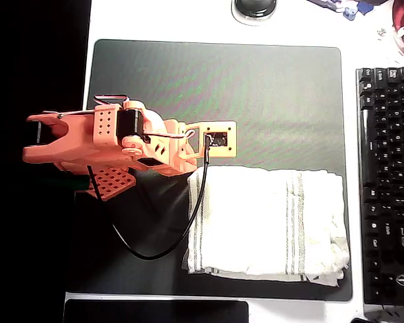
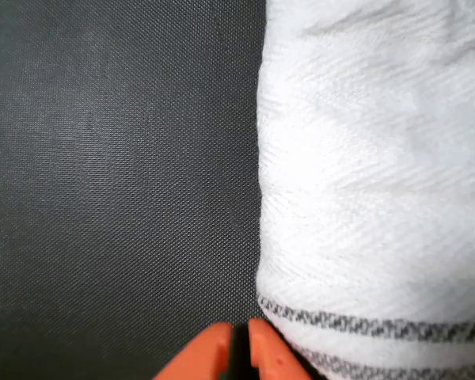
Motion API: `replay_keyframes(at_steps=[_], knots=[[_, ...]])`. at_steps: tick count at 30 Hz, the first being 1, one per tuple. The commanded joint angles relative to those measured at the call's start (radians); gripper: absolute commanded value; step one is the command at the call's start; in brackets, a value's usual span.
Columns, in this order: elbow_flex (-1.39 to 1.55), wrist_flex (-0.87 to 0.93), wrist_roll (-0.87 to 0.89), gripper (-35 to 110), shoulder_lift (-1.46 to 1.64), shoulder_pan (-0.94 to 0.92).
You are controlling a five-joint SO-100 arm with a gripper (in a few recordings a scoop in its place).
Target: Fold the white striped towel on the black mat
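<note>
My gripper (image 2: 237,348) has its tips pinched nearly together, gripping nothing, right at the white striped towel (image 1: 266,222) edge. Towel lies folded at the black mat (image 1: 256,87) lower right. Risk: a closed push bunches the hem instead of grabbing it.

White striped towel (image 1: 266,224) folded, flat on black mat (image 1: 256,94).

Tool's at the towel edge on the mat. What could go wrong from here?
1. The tool looks nearly shut and sits beside the towel, on bare mat; closing here likely grabs nothing.
2. The towel already lies in layers; a pinch may catch only the top one.
3. The black cable drapes over the towel's corner and could snag it.
</note>
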State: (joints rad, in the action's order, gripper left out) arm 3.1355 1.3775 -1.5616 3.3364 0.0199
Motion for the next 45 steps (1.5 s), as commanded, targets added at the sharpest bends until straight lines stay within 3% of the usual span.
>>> replay_keyframes(at_steps=[1, 30, 33, 45], knots=[[0.023, 0.012, -0.002, 10, 0.023, 0.008], [0.023, 0.012, 0.0, 10, 0.023, -0.003], [0.023, 0.012, 0.0, 1, 0.023, -0.009], [0.023, 0.012, 0.0, 0, 0.023, -0.109]])
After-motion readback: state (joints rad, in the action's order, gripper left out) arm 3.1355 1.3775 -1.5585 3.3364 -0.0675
